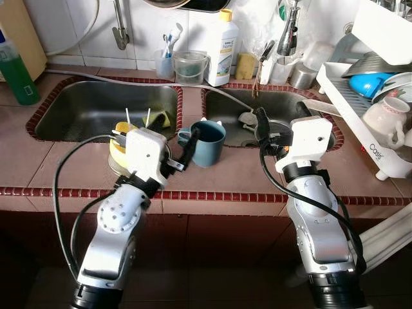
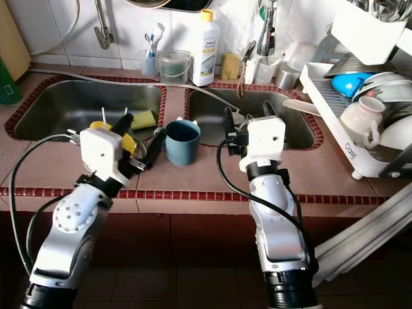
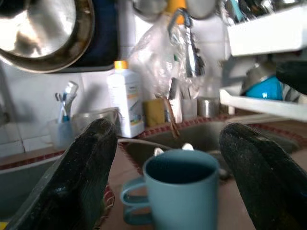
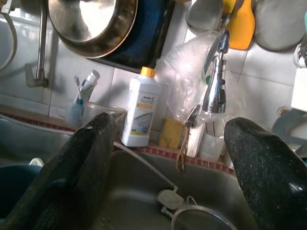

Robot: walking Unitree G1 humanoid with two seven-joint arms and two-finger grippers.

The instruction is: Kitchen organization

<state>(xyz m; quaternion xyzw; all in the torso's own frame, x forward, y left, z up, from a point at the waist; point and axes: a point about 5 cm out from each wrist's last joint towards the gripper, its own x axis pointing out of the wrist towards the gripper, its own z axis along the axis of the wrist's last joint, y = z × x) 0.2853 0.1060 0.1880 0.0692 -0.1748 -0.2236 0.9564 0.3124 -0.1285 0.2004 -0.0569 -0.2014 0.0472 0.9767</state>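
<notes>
Reddish-brown tiled desk [image 1: 232,180] with two steel sink basins spans the middle of the head views, white wall tiles behind. At centre frame, a blue-grey ceramic mug [image 1: 207,143] stands upright on the strip of desk between the basins. The left gripper [image 1: 188,149], fingers spread apart, sits just left of the mug; in its wrist view the mug stands between the two black fingers [image 3: 81,177], not clasped. The right gripper [image 1: 261,129], fingers likewise apart and empty, hovers over the right steel basin [image 1: 283,106]. A white detergent bottle with yellow cap [image 1: 222,48] stands at upper centre, a white plastic dish rack [image 1: 376,109] at right.
</notes>
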